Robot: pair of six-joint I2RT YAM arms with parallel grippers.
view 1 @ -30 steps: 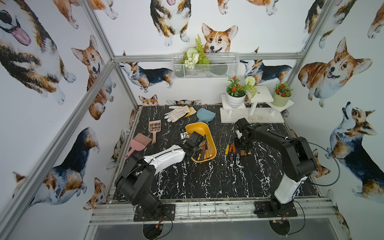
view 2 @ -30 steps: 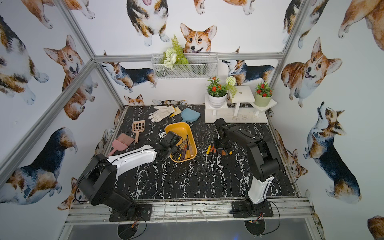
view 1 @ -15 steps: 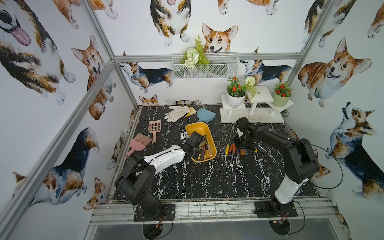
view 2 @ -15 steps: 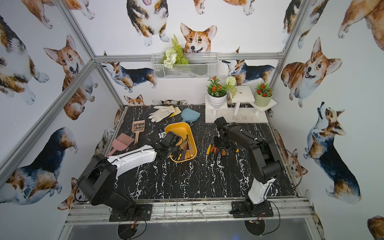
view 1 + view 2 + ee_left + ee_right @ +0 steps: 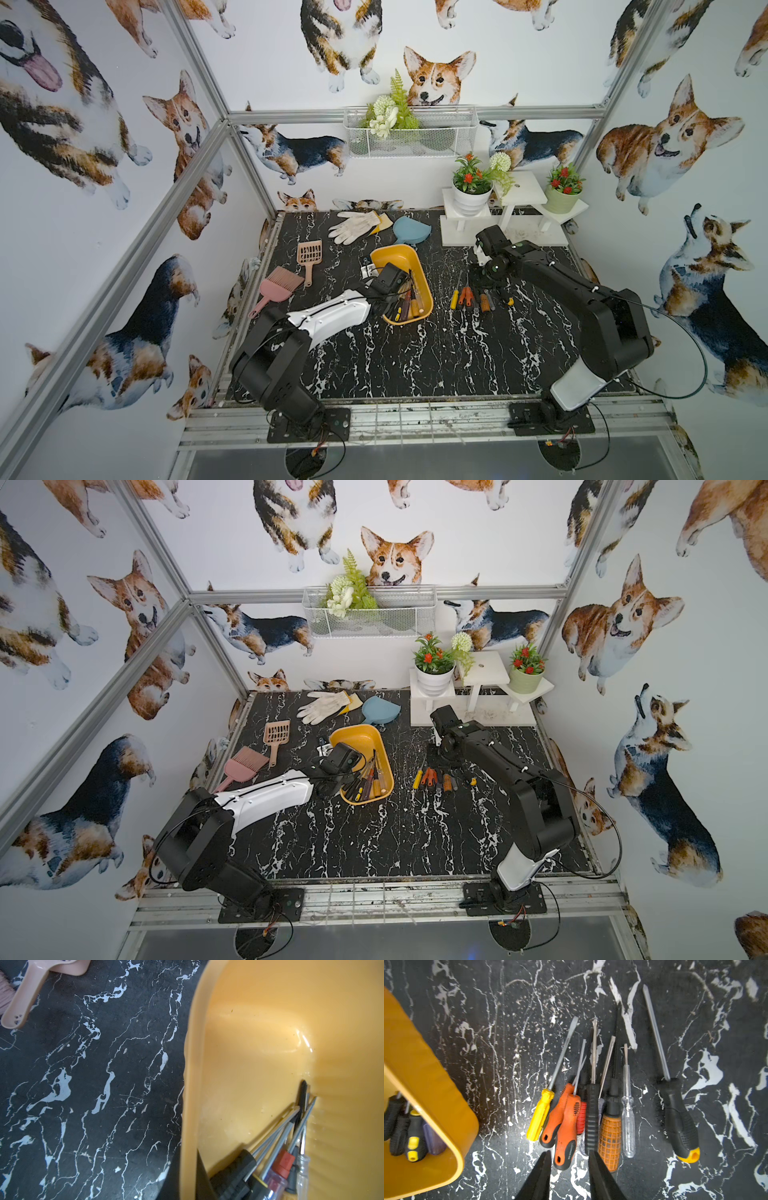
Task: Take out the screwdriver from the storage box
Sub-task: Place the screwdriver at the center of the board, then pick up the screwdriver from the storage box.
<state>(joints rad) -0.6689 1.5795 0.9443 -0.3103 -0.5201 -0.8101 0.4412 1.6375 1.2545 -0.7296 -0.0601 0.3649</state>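
The mustard-yellow storage box (image 5: 395, 253) (image 5: 357, 731) lies mid-table with several screwdrivers (image 5: 409, 299) (image 5: 278, 1147) heaped at its near end. My left gripper (image 5: 383, 306) (image 5: 188, 1184) is shut on the box's left wall (image 5: 191, 1064), one finger inside and one outside. To the right of the box, several more screwdrivers (image 5: 469, 297) lie in a row on the table. My right gripper (image 5: 484, 282) (image 5: 570, 1153) hovers open over their handles. A black-handled screwdriver (image 5: 592, 1118) rests on top of the row, its end by one fingertip (image 5: 592, 1155).
A pink brush (image 5: 276, 286) and a slotted scoop (image 5: 309, 253) lie at the left. White gloves (image 5: 353, 224) and a blue dustpan (image 5: 409, 230) lie behind the box. A white stand (image 5: 498, 237) with flower pots fills the back right corner, and a wire basket (image 5: 411, 133) hangs on the back wall.
My right gripper's jaws have parted and its wrist has shifted slightly above the row of screwdrivers. The left arm and the box have not moved.
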